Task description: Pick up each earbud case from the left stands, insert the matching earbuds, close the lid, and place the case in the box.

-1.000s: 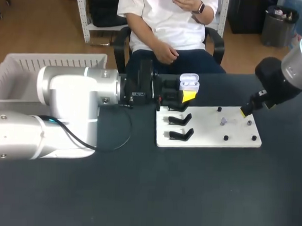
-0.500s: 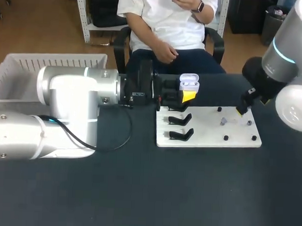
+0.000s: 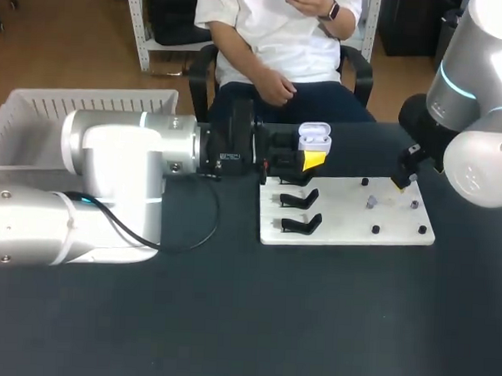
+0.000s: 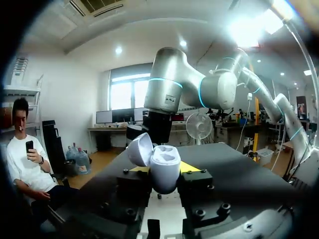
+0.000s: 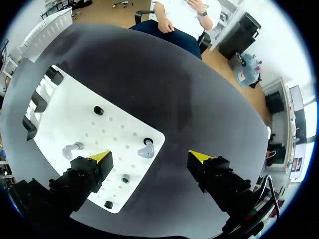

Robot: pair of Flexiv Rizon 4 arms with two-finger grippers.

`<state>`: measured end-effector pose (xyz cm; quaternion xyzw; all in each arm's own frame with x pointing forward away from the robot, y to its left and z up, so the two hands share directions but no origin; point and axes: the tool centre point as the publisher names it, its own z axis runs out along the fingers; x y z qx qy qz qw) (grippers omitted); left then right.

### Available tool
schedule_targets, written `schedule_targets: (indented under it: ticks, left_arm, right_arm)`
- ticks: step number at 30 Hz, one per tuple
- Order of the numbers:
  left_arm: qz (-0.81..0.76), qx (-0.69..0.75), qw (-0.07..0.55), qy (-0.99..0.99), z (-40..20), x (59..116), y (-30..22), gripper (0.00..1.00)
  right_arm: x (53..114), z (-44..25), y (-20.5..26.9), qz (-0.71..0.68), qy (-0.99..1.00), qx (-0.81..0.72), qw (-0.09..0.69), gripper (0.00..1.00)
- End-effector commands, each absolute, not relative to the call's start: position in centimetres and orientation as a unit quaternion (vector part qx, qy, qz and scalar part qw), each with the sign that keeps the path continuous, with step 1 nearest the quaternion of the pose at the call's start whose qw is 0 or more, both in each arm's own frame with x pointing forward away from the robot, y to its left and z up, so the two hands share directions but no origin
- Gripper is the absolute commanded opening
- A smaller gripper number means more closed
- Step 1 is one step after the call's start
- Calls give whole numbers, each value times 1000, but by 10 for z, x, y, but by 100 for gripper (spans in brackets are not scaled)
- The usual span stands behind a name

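White earbud case [image 4: 164, 167], lid open, is sitting pinched in the left gripper [image 4: 163, 173] while the right gripper [image 5: 150, 158] is hovering spread-fingered above two earbuds [image 5: 146, 151]; inserting, closing and boxing are remaining.

Logged left gripper [image 3: 312, 155] gripping open white earbud case [image 3: 314, 138] above rear left corner of white board [image 3: 349, 231] on dark bench [image 3: 228, 320]. Saw black stands [image 3: 300, 223] along board's left side. Noted right gripper [image 3: 399, 184] over board's right rear, near a small earbud [image 3: 371, 202].
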<state>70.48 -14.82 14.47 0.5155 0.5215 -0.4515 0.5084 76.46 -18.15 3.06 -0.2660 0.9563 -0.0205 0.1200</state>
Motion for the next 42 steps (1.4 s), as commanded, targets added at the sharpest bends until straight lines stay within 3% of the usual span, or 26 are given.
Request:
schedule_targets:
  ticks: [1,3,21,29,33,42]
  left_arm:
    - [-449,513,513,521,144,702,-148,0]
    - [-449,513,513,521,144,702,-148,0]
    - [-449,513,513,521,144,702,-148,0]
    - [-449,513,513,521,144,702,-148,0]
    - [-449,513,513,521,144,702,-148,0]
    - [-449,513,513,521,144,702,-148,0]
  right_arm:
    - [768,28,-179,-21,956,-268,117,56]
    - [768,29,-178,-21,956,-270,117,49]
    - [768,28,-174,-17,956,-273,107,47]
    - [768,28,-175,-13,961,-256,105,39]
    - [768,27,-175,-13,962,-254,103,45]
    - [769,26,-176,-10,965,-243,100,40]
